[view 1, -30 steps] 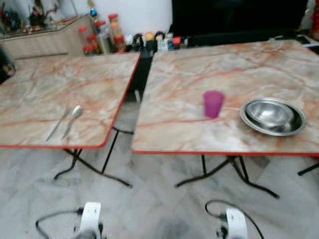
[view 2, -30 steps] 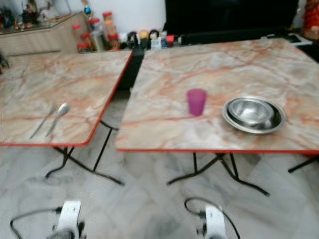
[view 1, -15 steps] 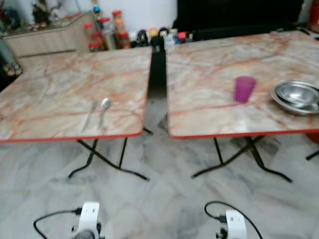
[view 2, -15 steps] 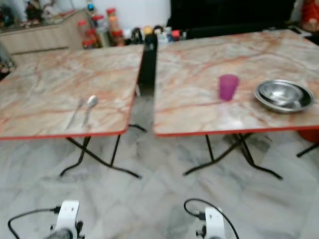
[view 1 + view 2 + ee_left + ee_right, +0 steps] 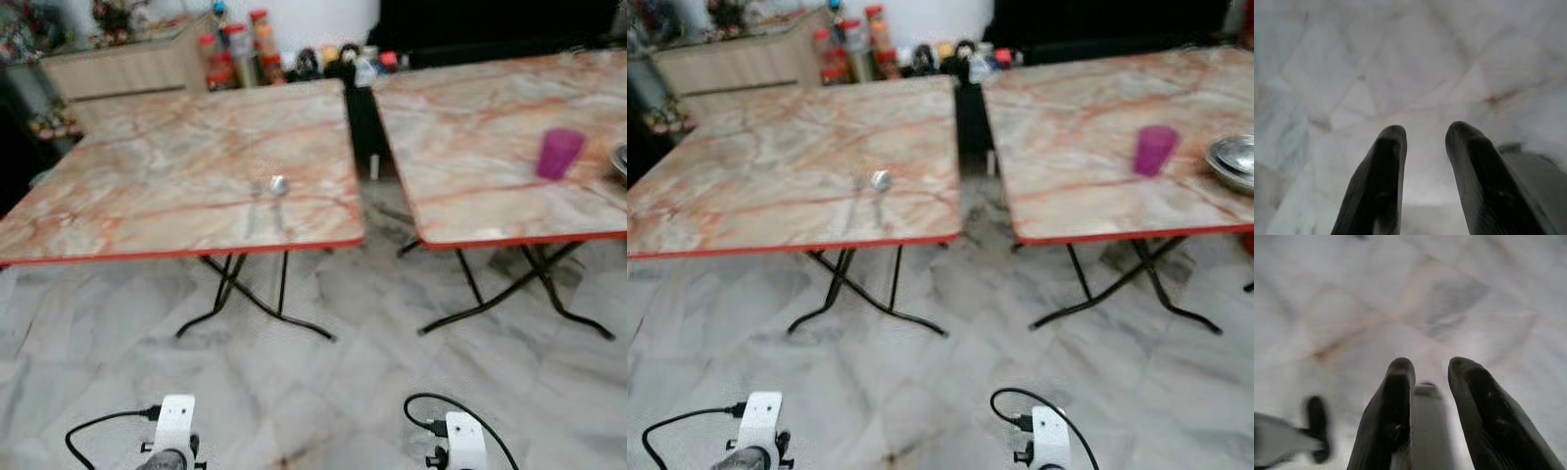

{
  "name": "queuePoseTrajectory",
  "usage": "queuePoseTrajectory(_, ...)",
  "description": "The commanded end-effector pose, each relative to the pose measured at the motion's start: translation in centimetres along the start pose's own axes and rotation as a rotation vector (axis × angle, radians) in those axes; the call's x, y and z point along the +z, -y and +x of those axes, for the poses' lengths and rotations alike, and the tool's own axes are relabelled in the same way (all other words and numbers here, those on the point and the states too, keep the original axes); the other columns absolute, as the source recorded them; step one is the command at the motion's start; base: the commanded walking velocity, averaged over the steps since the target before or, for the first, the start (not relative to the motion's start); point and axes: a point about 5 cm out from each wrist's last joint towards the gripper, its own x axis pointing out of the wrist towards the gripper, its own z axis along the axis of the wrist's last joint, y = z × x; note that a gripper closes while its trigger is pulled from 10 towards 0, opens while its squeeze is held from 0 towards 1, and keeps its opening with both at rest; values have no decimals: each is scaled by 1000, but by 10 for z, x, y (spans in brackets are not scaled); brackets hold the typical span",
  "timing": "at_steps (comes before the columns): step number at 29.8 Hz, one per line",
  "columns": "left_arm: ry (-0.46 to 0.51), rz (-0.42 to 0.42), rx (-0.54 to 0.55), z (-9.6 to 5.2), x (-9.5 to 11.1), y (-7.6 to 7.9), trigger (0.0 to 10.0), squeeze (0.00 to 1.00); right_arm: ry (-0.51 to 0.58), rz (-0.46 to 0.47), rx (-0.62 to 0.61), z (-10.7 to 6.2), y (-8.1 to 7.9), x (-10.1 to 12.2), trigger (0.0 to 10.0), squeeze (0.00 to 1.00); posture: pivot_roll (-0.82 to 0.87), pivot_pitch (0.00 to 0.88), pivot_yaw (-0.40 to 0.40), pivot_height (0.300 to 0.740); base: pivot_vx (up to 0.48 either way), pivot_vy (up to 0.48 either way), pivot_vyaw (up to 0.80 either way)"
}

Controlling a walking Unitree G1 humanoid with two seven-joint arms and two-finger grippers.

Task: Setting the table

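A spoon (image 5: 278,186) lies with a blurred fork (image 5: 257,192) beside it near the front edge of the left marble table (image 5: 147,166). On the right marble table (image 5: 470,127) stand a purple cup (image 5: 559,154) and, at the picture's right edge, a steel bowl (image 5: 1236,163). Both arms hang low over the floor, well short of the tables. My left gripper (image 5: 1425,134) is open above floor tiles. My right gripper (image 5: 1431,367) is open too and holds nothing, with a blurred grey shape showing past its fingers.
Both tables have red edges and black crossed folding legs (image 5: 250,299); a narrow gap (image 5: 362,127) separates them. Jars and small figures (image 5: 294,54) line a shelf by the back wall, next to a low wooden cabinet (image 5: 127,64). Marble floor (image 5: 323,392) lies between me and the tables.
The whole picture has slid to the right, so the camera has turned left. The left table is now central and the bowl has nearly left the frame. Nothing on the tables moved.
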Motion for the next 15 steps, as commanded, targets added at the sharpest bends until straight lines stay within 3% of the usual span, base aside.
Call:
queuePoseTrajectory(1, 10, -14, 6, 1, 5, 1, 10000, 0, -7, -1, -10, 0, 4, -1, 10000, 0, -25, 0, 84, 693, 0, 480, 0)
queuePoseTrajectory(15, 22, -21, 23, 1, 7, 1, 10000, 0, -6, -5, -8, 0, 4, -2, 10000, 0, -20, 0, 78, 693, 0, 477, 0)
